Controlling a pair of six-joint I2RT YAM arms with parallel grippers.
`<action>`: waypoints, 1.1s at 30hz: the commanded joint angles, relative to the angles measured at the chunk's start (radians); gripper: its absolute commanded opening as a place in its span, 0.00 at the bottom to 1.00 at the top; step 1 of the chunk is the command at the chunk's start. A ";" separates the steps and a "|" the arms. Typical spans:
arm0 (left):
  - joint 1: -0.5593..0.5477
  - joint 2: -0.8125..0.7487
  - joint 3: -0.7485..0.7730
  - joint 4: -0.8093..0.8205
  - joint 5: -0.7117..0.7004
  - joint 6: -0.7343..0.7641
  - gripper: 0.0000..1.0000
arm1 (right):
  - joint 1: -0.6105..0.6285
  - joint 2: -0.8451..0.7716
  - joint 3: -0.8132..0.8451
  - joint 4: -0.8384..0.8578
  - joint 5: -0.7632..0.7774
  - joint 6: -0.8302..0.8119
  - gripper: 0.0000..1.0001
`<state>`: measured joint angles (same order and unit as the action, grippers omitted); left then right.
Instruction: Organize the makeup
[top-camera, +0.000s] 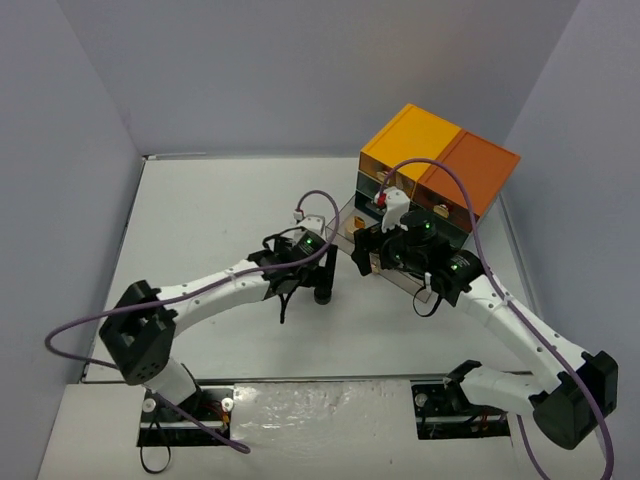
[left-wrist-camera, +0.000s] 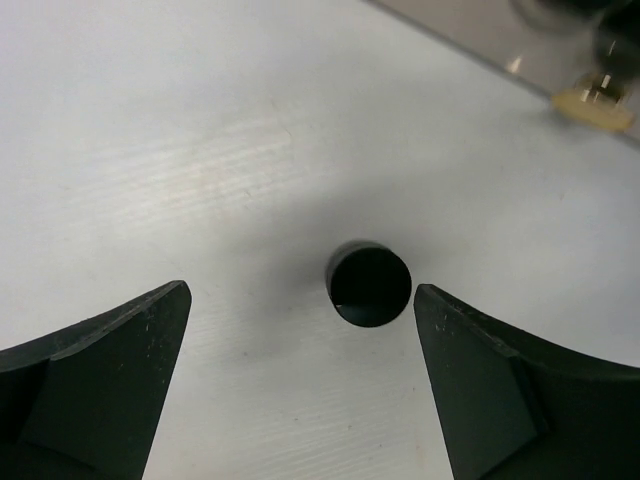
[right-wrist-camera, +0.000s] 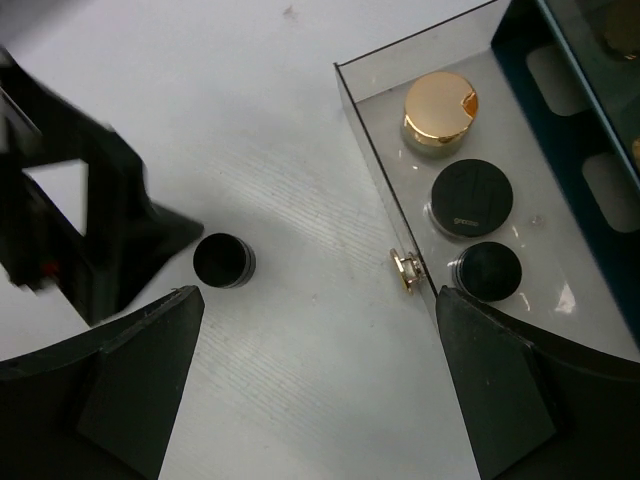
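Left gripper (left-wrist-camera: 301, 295) fingers spread wide, gripping nothing; small black jar (left-wrist-camera: 370, 285) sits on table (left-wrist-camera: 200, 120) between them, nearer one finger. Right gripper (right-wrist-camera: 320, 298) wide open, empty, over clear drawer (right-wrist-camera: 362, 160) holding gold-lidded jar (right-wrist-camera: 438, 110), larger black jar (right-wrist-camera: 471, 197), smaller black jar (right-wrist-camera: 487, 270).

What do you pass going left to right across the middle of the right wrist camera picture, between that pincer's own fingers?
Black jar on the table → gold drawer knob → small black jar inside the clear drawer.
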<state>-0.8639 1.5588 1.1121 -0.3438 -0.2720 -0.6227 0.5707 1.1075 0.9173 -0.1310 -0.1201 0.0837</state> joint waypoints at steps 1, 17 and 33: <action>0.187 -0.195 -0.031 -0.072 -0.052 0.044 0.94 | 0.083 0.057 0.045 0.076 -0.015 -0.044 1.00; 0.779 -0.598 -0.158 -0.262 0.063 0.243 0.97 | 0.331 0.482 0.064 0.202 0.048 -0.032 0.94; 0.809 -0.569 -0.204 -0.207 0.088 0.251 0.97 | 0.340 0.636 0.006 0.306 0.219 0.068 0.72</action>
<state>-0.0612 0.9972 0.8730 -0.5945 -0.1910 -0.3912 0.9077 1.7388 0.9303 0.1099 0.0114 0.1164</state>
